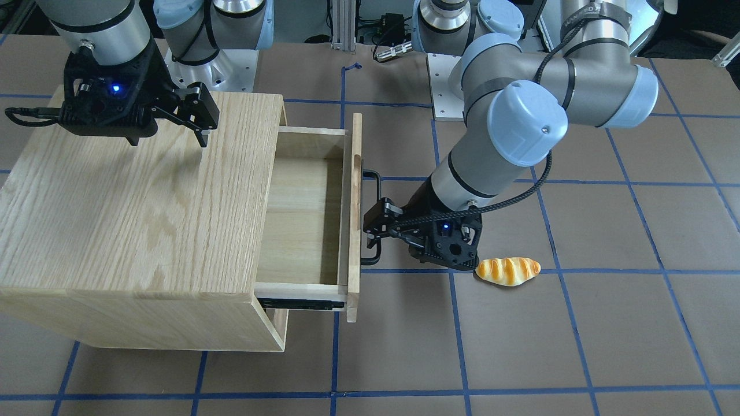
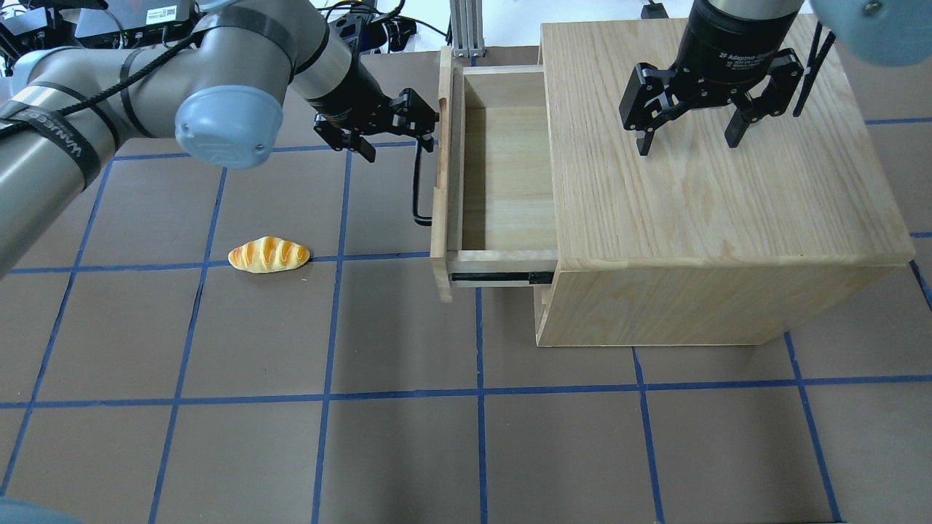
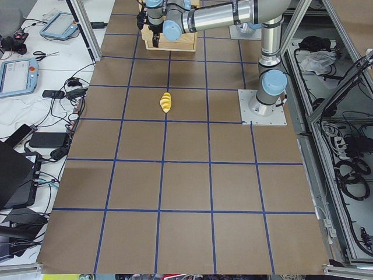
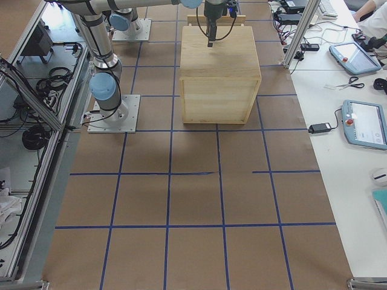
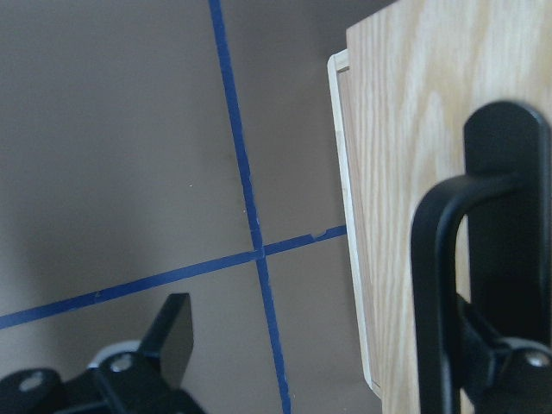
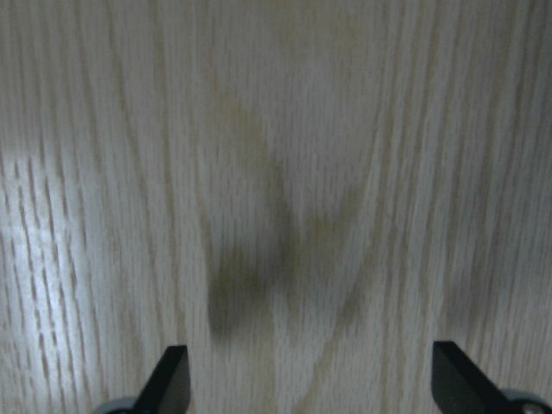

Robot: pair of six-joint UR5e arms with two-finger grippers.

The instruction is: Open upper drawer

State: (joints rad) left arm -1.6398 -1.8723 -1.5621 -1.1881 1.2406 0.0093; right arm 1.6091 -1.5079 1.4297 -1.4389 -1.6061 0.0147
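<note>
The upper drawer is pulled partly out of the oak cabinet, and its pale plank floor shows bare from overhead. The black bar handle runs along the front panel. My left gripper is open at one end of the handle; it also shows in the front view. In the left wrist view the handle stands between the fingers, close to the right one. My right gripper is open just above the cabinet top.
A toy bread roll lies on the brown table left of the drawer, also seen close to the left wrist. Blue tape lines cross the table. The cabinet stands at the table's far right part.
</note>
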